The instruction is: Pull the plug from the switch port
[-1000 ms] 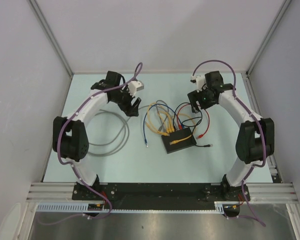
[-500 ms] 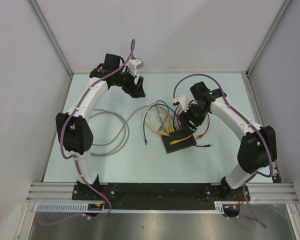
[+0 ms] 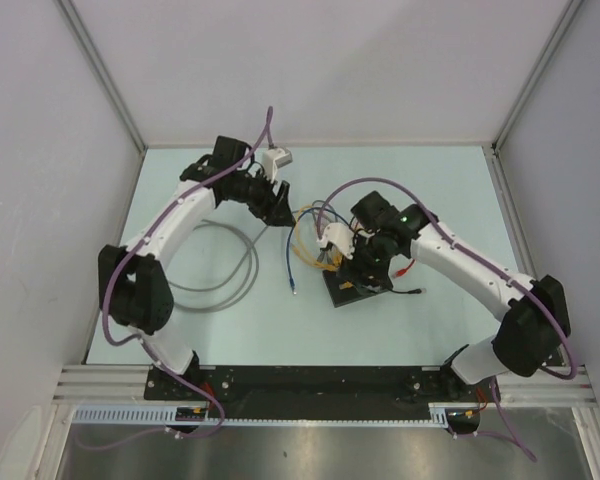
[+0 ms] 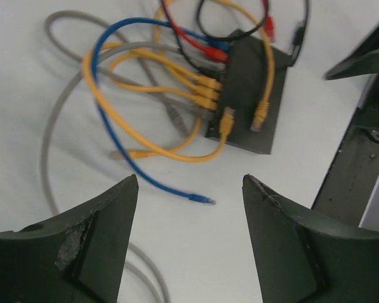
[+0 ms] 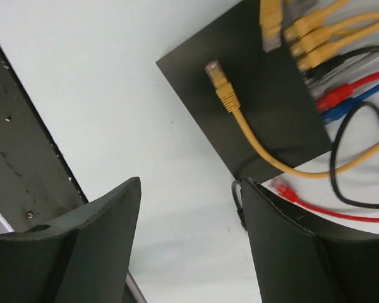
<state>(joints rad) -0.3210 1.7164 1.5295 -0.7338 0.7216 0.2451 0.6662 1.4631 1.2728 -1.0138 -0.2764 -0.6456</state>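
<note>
Nearest the arm bases, the switch (image 3: 352, 293) is lying flat on the pale counter (image 3: 430, 330), turned askew so that its socket edge is facing away and to the left. Just above the near side of the switch the right pincer (image 5: 191, 189) is closing, still partly open and empty, pointed downward and apart from the box. This is being judged as a lining-up for a descent, either to pin the switch down or to reach a plug; which of the two cannot be told. The switch is showing as a thin, matt black slab with a plain top. On that top two loose yellow plugs (image 4: 227, 121) are lying unconnected, so they are not being counted as seated. Along the socket edge of the switch three yellow plugs (image 4: 207, 95) are sitting side by side in their ports, and a red plug (image 4: 216, 55) and a blue plug (image 4: 222, 45) appear to be seated at the far end of that row. Which plug is meant cannot be told. Left of the switch a blue cable (image 4: 201, 199) is ending free on the counter, with a grey cable (image 3: 245, 270) coiled further left. Beyond the switch, on its socket side, the left pincer (image 4: 189, 183) is being held wide open and empty, aimed at the row, probably so that a plug can be drawn out along its cable.
</note>
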